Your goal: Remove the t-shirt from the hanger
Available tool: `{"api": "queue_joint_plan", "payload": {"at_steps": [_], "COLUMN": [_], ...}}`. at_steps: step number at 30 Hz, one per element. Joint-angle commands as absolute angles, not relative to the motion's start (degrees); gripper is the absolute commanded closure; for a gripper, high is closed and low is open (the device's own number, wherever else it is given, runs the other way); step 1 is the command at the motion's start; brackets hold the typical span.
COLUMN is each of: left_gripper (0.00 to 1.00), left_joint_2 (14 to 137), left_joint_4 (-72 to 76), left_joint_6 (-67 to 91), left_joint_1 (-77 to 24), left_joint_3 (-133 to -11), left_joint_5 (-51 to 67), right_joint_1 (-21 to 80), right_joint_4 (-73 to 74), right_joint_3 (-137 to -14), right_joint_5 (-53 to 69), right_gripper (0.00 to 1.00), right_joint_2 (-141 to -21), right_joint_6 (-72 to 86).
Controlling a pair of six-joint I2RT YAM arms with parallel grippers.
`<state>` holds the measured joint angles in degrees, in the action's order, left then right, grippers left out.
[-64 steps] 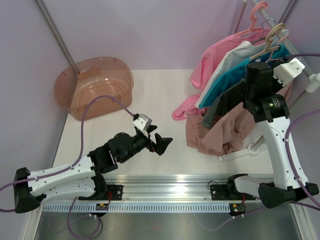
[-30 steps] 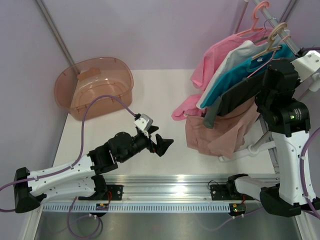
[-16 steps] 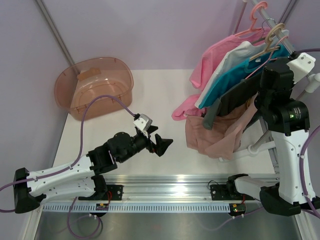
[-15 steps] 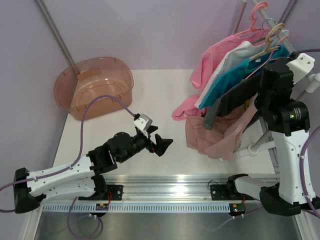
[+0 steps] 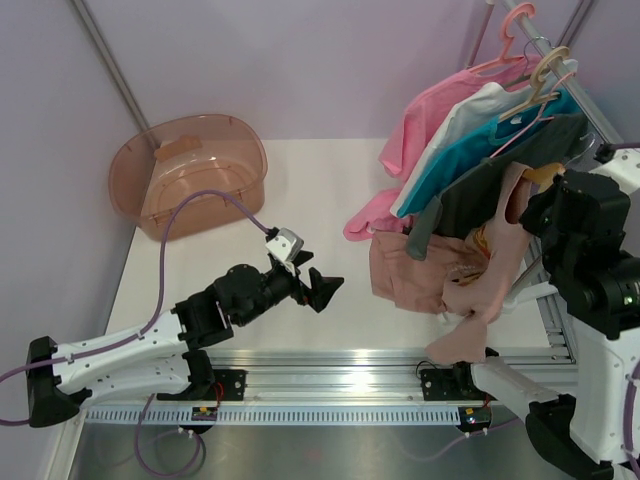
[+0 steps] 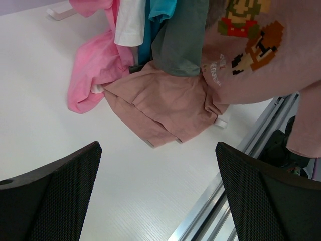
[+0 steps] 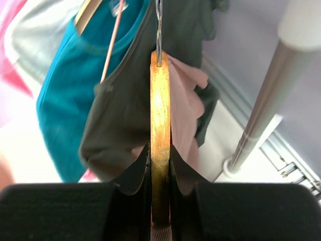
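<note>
- Left gripper [image 5: 322, 288] hovers near the middle of the worktop's [image 5: 320, 190] near edge, fingers spread wide, holding nothing.
- Bare worktop lies between it and the t-shirt [image 5: 478, 285], well apart to its right.
- The t-shirt's hem is heaped on the worktop by the right edge, and a loose fold hangs above the near edge.
- Right gripper [image 7: 160, 173] is clamped on the hanger [image 7: 160, 115], high over the right edge, with the t-shirt draped from it.
- Grey shirt [image 5: 500, 180] and teal shirt [image 5: 455, 160] crowd just behind.
- Basket [image 5: 190, 170] fills the far left corner.
</note>
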<state>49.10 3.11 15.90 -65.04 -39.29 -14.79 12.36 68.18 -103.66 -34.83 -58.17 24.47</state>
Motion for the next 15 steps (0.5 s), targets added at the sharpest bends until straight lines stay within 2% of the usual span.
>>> {"api": "queue_joint_plan", "payload": {"at_steps": [1,6,10,15], "left_gripper": [0.01,0.01,0.01,0.01], "left_joint_2": [47.0,44.1,44.2,42.5], "left_joint_4": [5.0,6.4,6.5,3.7], "left_joint_6": [14.9,16.0,15.9,19.8], "left_joint_1": [-65.3,-65.3,-65.3,-65.3], "left_joint_3": [-41.3,-40.2,-41.7,-46.9], "left_joint_5": [-16.2,-13.6,-1.4,9.4], "right_joint_1": [12.5,12.4,12.5,12.5], "right_joint_4": [70.4,71.0,72.6,76.1], "right_joint_3": [-104.5,-99.7,-97.8,-97.2], "right_joint_5": [-24.2,-13.6,-6.5,-4.5], "right_gripper": [1.00,1.00,1.00,1.00], "right_joint_2": [-55.2,-49.9,-49.1,-47.1], "right_joint_6": [25.3,25.7,24.0,22.2]}}
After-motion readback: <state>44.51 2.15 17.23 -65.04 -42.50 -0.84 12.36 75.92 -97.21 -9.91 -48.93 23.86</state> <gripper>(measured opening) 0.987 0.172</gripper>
